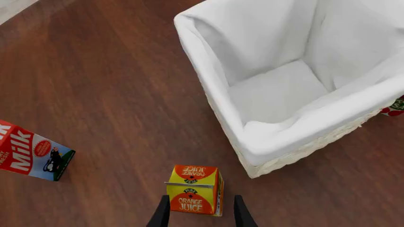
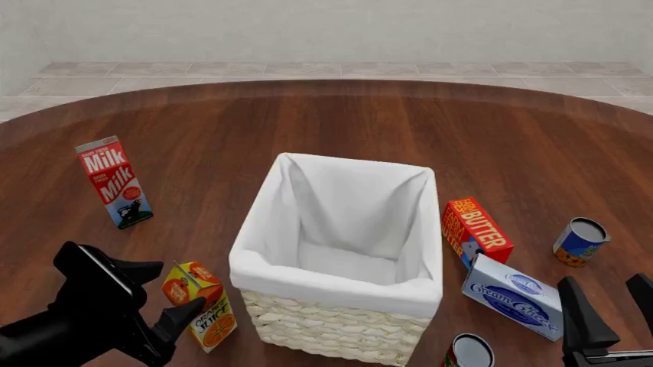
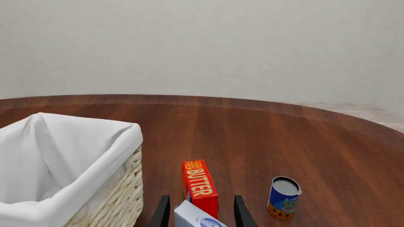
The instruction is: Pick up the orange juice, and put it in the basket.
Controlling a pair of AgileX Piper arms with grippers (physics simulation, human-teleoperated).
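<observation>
Orange juice [image 2: 200,303]: one carton, upright on the counter [image 2: 337,122] at the near left, just beside the near-left corner of the basket [image 2: 337,264]. One basket, square, wicker, white cloth lining folded over its rim, standing at the counter's centre; its interior shows only lining in the left wrist view.

Left gripper [image 2: 164,298]: jaws apart, fingers straddling the orange juice on either side in the left wrist view, with a gap visible only on the right side; no contact can be confirmed. The front view shows one finger at the carton's far-left side and one at its near side.

Right gripper [image 2: 607,306]: at the near right edge, jaws apart, holding nothing. In the right wrist view its fingers frame the cream cheese box and the butter box beyond.

Other items counted: one milk carton [image 2: 115,182], upright, far left, well apart from the basket. One butter box [image 2: 476,227], just right of the basket. One cream cheese box [image 2: 513,296], nearer than the butter box and touching or just beside it. Two cans: one blue can [image 2: 580,241] at the right, one can [image 2: 467,353] at the near edge, partly cut off, close to the basket's near-right corner.
</observation>
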